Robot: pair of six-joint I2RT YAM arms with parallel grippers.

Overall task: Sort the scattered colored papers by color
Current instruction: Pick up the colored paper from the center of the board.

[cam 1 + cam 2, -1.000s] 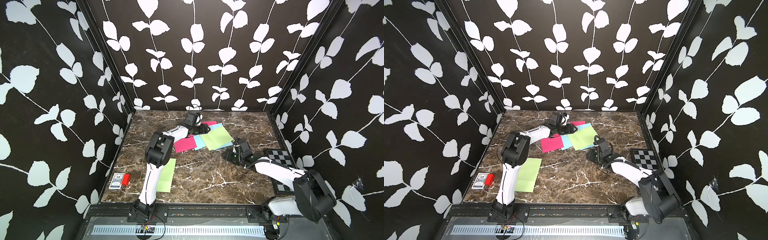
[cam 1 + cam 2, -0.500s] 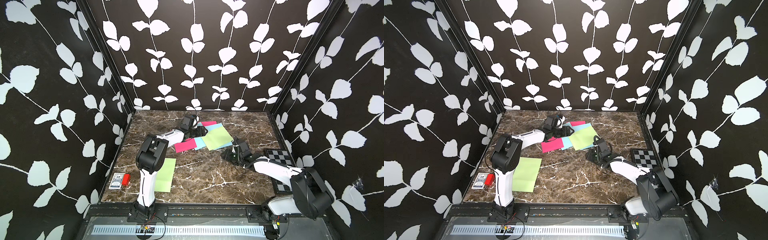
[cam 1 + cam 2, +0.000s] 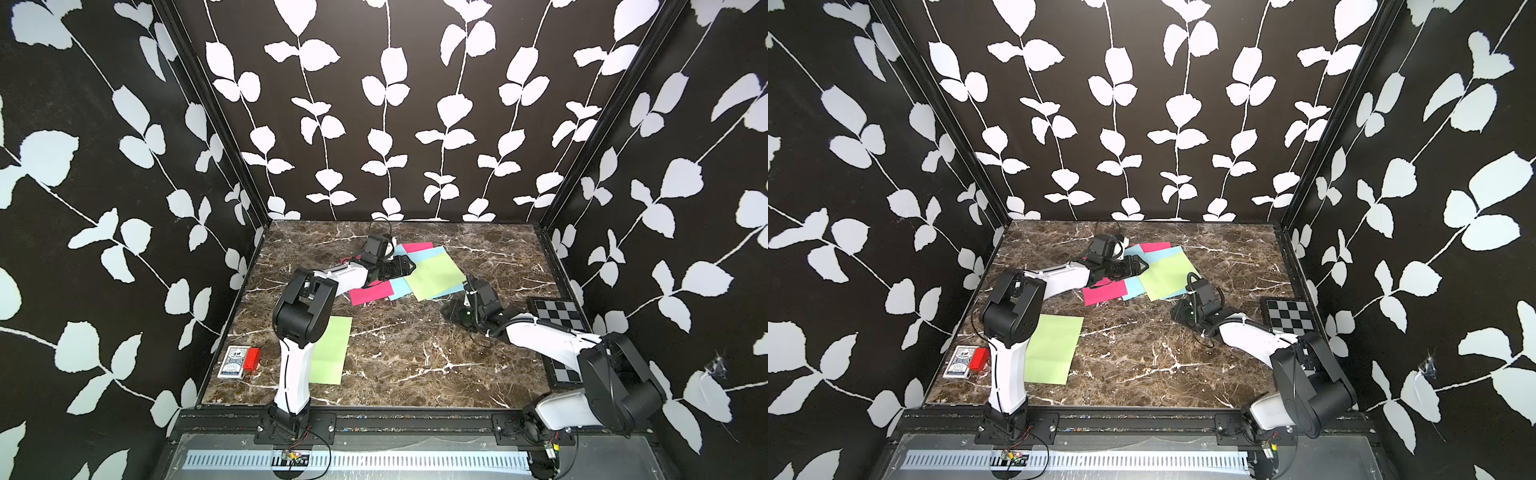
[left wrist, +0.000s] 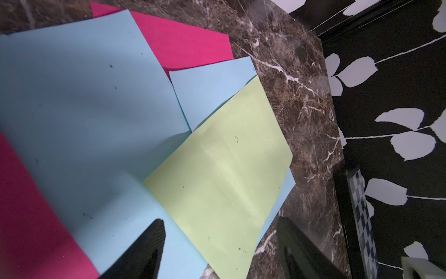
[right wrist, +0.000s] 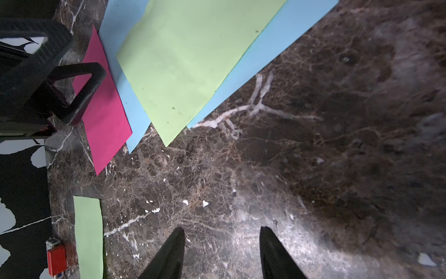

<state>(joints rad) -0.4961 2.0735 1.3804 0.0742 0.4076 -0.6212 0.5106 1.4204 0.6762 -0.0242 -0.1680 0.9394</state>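
Note:
The colored papers lie overlapping at the back middle of the table: a light green sheet on top, pale blue sheets under it, and magenta sheets at both ends. A second green sheet lies alone near the front left. My left gripper hovers open over the pile, the green sheet's corner between its fingers and nothing gripped. My right gripper is open just above bare marble, right of the pile's near corner.
A checkerboard panel lies along the right edge behind the right arm. A patterned card box with a red block sits at the front left corner. Black leaf-patterned walls enclose the marble table on three sides.
The left arm's elbow has swung left and its gripper has shifted slightly over the pile. The right gripper has barely moved. The papers have not moved.

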